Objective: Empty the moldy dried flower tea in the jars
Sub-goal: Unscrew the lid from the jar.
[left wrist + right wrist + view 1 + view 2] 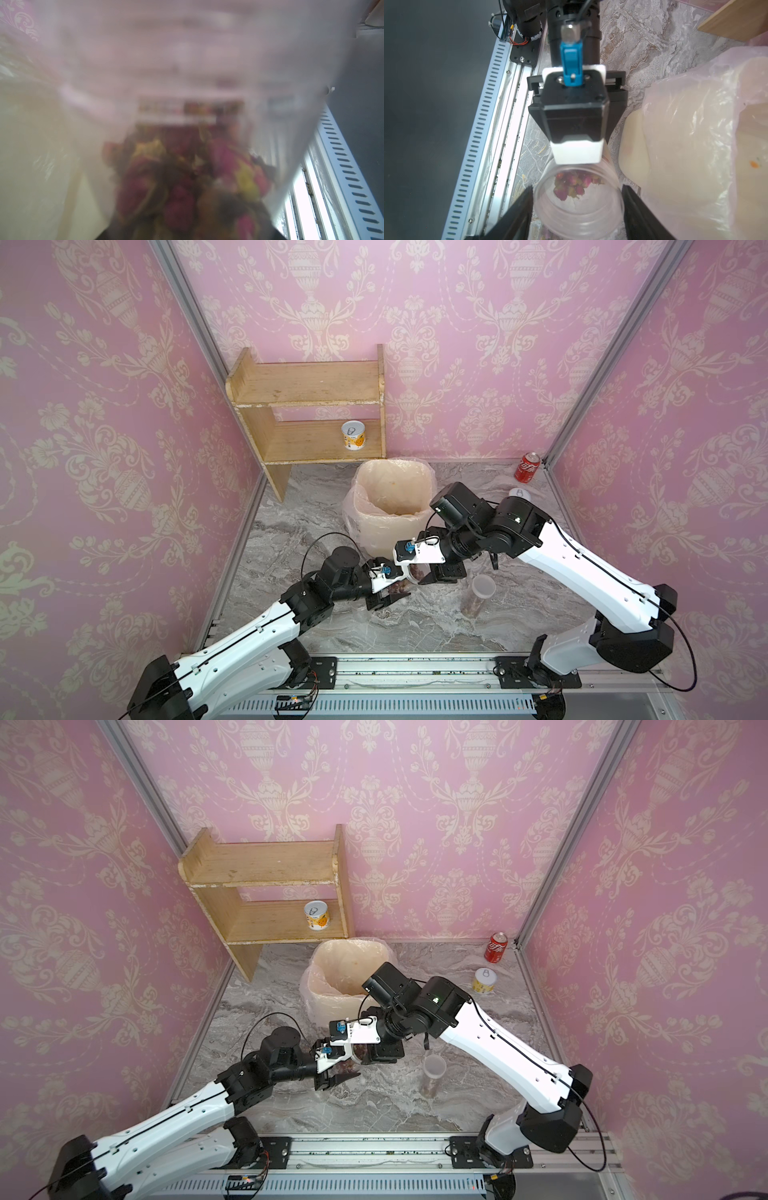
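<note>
1. Covering all three walls, pink damask wallpaper (457, 323) rises between aluminium posts (602, 364) around a grey marbled tabletop (415, 626).
2. Far left stands a wooden shelf (307, 383) with a printed tin (353, 435) on its lower board. A red cola can (528, 466) sits in the far right corner, with a second tin (485, 980) near it.
3. A bag-lined bin (382, 531) stands mid-table.
4. Just nearer than the bin, the left gripper (397, 593) is clamped on a short jar (577, 207) held roughly upright, with dried flower tea (575, 182) inside.
5. The right gripper (577, 188) straddles that jar's other end, its fingers at the sides. They pinch it.
6. A tall jar (478, 595), lidded, stands upright to the right, with tea at its bottom.
</note>
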{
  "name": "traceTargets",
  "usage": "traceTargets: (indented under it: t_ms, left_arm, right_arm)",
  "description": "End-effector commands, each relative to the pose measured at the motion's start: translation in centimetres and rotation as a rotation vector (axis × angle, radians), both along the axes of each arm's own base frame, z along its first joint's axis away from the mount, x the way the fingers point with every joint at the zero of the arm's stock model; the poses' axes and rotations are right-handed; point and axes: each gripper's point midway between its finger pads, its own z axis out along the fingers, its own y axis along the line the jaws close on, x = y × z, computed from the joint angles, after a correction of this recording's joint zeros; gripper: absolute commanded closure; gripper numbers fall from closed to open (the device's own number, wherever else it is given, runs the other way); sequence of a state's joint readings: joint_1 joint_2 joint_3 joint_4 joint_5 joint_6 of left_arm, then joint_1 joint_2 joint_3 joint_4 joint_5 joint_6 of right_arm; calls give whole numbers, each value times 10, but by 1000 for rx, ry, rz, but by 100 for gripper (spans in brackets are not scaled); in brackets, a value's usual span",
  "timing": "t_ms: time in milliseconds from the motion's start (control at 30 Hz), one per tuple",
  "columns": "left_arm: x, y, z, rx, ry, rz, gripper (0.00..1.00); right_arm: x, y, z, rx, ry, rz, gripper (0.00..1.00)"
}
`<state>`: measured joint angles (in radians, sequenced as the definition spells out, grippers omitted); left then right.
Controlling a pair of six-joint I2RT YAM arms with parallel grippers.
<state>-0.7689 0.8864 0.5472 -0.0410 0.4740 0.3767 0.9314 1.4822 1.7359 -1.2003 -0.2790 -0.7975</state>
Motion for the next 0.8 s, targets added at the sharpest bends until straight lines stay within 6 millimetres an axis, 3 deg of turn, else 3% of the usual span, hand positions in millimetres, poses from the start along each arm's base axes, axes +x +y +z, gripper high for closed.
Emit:
traceTargets:
  t_ms: [0, 233, 633, 767]
  left_arm:
    - [2, -5, 19, -73, 9, 5, 73]
    - [2, -5, 20, -79, 8, 6, 73]
    - [0, -5, 22, -113, 13, 5, 73]
    - [4, -4, 23, -117, 1, 28, 72]
  right_arm:
    - [3, -5, -5, -64, -116, 100, 44]
    - [1, -3, 8, 32, -203, 132, 46]
    - [-4, -6, 25, 176, -153, 122, 46]
    - [2, -2, 27, 196, -97, 22, 36]
